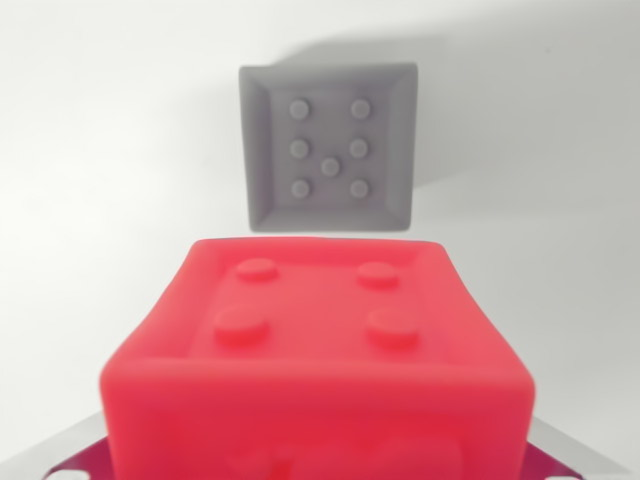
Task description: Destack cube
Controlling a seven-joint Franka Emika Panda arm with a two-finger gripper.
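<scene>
Though blurred, red cube (pixel 318 350) (pincer hidden)

The only view is from the wrist, looking down very near onto the blurred red cube (pixel 320 350) filling the lower half, with the grey cube (pixel 330 148) farther on the white surface (pixel 100 180).
</scene>
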